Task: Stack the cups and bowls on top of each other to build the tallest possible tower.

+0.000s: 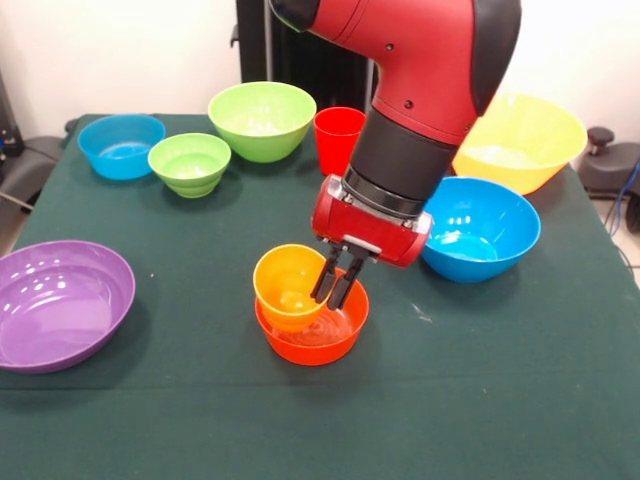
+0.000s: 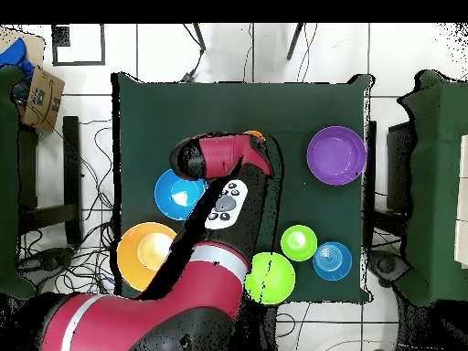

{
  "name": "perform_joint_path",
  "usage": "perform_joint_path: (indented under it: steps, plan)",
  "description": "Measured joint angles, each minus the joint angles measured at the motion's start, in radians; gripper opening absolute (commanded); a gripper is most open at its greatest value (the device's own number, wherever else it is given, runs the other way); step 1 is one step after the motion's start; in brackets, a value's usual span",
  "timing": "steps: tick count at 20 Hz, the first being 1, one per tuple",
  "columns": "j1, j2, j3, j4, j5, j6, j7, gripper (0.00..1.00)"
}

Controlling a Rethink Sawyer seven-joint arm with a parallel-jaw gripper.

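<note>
Two pieces make up the tower so far: the yellow-orange cup (image 1: pixel 289 285) sits tilted inside the small orange bowl (image 1: pixel 312 325) near the middle of the table (image 1: pixel 480 400), leaning toward the bowl's left side rather than standing square. The gripper (image 1: pixel 337 283) reaches down into the cup's right rim with its two fingers close together, one apparently inside the wall and one outside, so it looks pinched on the rim; that hold suits setting or straightening the cup in the bowl. Seen from overhead, the arm covers the stack, with only a sliver of orange showing at its tip. Spare parts stay well apart at the table's edges, which leaves the centre free for building: the red cup (image 1: pixel 338 138) stands upright beside the big green bowl (image 1: pixel 262 119), the small green bowl (image 1: pixel 189 163) sits next to the small blue bowl (image 1: pixel 121 145), the larger blue bowl (image 1: pixel 478 228) and yellow bowl (image 1: pixel 520 140) lie behind the arm, and the purple bowl (image 1: pixel 62 303) rests alone. No pink cup shows in either view.
</note>
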Motion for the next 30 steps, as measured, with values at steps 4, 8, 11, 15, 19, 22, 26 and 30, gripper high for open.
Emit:
perform_joint_path:
  steps: [4,8,11,15,19,22,26,30]
  plan:
    - [0.0,0.002,-0.001,0.004,0.008,-0.006,0.0,0.0]
    - [0.001,0.002,-0.001,0.007,0.019,-0.006,0.0,0.0]
    - [0.003,0.002,-0.001,0.009,0.031,-0.006,0.001,0.0]
    - [0.008,0.002,-0.001,0.012,0.049,-0.006,0.001,0.0]
    - [0.014,0.002,-0.001,0.019,0.064,-0.006,0.005,0.0]
    - [0.019,0.002,-0.001,0.033,0.074,-0.007,0.008,0.0]
    - [0.023,0.002,-0.001,0.062,0.089,-0.021,0.011,0.0]
    - [0.028,0.002,-0.001,0.092,0.093,-0.045,0.011,0.0]
